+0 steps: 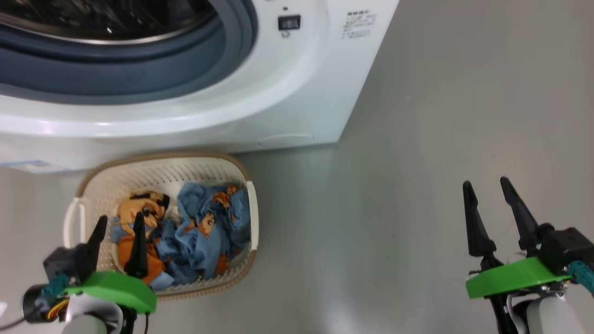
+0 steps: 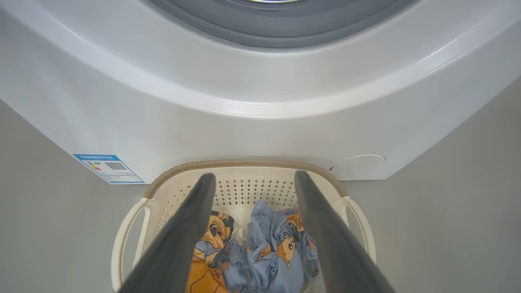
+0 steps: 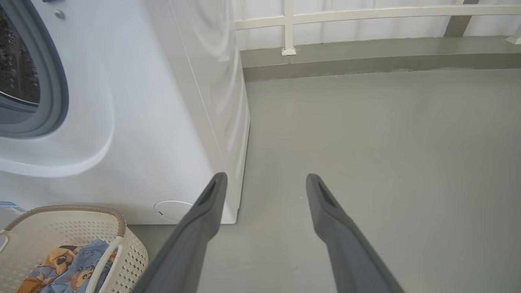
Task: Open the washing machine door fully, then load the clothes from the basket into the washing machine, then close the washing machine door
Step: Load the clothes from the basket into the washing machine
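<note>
Clothes (image 1: 204, 241): crumpled, light-blue, cartoon-printed

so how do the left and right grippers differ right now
The left gripper hangs over the basket, fingers pointing at the clothes; the right gripper hangs over bare floor, off to the side. The left one faces the washing machine front; the right one looks past its side corner. Both are open and hold nothing.

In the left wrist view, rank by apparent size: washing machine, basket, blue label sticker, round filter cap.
1. Big white boxy washing machine
2. Cream perforated plastic basket, brown rim
3. Blue label sticker and round white filter cap: about alike, unranked
</note>
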You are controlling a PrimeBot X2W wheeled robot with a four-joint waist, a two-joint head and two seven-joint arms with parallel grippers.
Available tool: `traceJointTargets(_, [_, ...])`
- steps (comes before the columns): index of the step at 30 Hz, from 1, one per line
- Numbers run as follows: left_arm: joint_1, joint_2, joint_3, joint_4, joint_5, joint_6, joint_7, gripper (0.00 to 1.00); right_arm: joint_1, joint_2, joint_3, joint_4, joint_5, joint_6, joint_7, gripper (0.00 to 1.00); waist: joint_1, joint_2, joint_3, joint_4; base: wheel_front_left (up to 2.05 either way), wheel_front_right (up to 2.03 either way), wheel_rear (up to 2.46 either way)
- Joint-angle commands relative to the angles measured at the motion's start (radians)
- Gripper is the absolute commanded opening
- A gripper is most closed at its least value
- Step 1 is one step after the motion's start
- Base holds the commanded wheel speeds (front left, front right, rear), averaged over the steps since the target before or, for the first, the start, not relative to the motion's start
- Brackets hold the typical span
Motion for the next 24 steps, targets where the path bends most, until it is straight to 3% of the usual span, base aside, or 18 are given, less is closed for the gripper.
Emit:
traceJointTargets(1, [-0.02,0.03,0.026,0.008,-0.016,-0.004,-0.006,1.0,-0.013,-0.003,0.028,-0.027,0.003,0.002,-0.012,1.0,0.0,0.0,0.065,-0.02,0.0,0.0,0.0])
traceJointTargets(11, [-0.199,0.109,0.003,0.275,-0.037,-0.006,0.0,1.0,-0.053,-0.002,0.036,-0.045,0.025,0.002,-0.012,1.0,0.0,0.0,0.196,-0.057,0.0,0.0,0.0])
traceJointTargets(24, [-0.364,0.175,-0.008,0.565,-0.038,0.018,0.085,1.0,-0.085,-0.002,0.039,-0.068,0.038,0.002,-0.012,1.0,0.0,0.0,0.317,-0.072,0.0,0.0,0.0])
